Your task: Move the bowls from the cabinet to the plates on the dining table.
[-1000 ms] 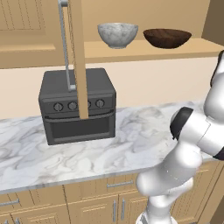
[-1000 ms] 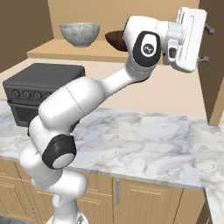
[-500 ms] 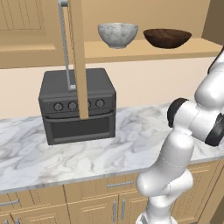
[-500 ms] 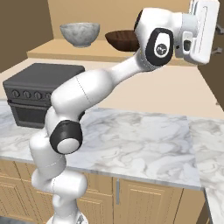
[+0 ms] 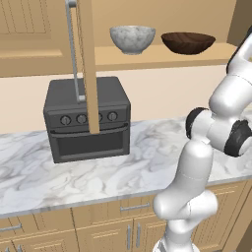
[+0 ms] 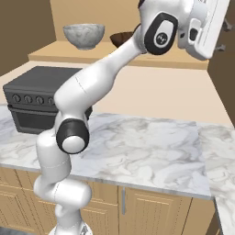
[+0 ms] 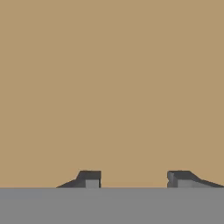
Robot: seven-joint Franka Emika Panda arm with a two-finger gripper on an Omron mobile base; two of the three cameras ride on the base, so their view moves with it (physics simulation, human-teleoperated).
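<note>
On the open cabinet's shelf (image 5: 147,58) stand two bowls: a grey-white marbled bowl (image 5: 132,38) (image 6: 84,35) and, to its right, a dark wooden bowl (image 5: 188,42) (image 6: 120,39), partly behind my arm in the right base view. My gripper (image 6: 223,35) is raised to the right of the shelf, pointing at the tan cabinet door (image 6: 225,78) there. In the hand view my gripper (image 7: 133,179) faces a plain tan surface, its fingertips (image 7: 90,179) apart with nothing between them. The plates and the dining table are out of view.
The cabinet's left door (image 5: 87,64) stands open edge-on, its silver handle (image 5: 74,49) hanging in front of the black oven (image 5: 87,118) (image 6: 32,98). The oven sits on a marble counter (image 5: 123,172) (image 6: 147,147) above drawer cabinets.
My hand has swung up and to the right, closer to the right door. The jaws have narrowed to about half their earlier width. The bowls have not moved.
</note>
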